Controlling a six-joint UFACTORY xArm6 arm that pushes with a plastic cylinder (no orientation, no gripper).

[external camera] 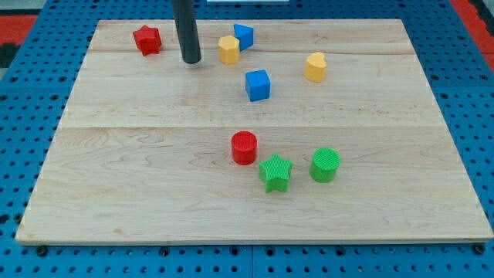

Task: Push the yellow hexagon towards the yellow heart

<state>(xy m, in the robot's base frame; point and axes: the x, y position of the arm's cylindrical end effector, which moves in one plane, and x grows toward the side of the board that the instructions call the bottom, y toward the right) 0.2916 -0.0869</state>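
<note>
Though eight blocks (258, 85), two per colour, my tip (191, 60) beside one yellow hexagon (228, 49).

Rod upright, entering from the view's top; my tip (191, 60) resting on the board, upper left.

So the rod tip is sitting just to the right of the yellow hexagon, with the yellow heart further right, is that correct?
Not quite. In the camera view my tip sits to the left of the yellow hexagon, not its right. The yellow heart is indeed further right.

Wooden board (154, 177) carries eight small red, yellow, blue, green blocks.
</note>
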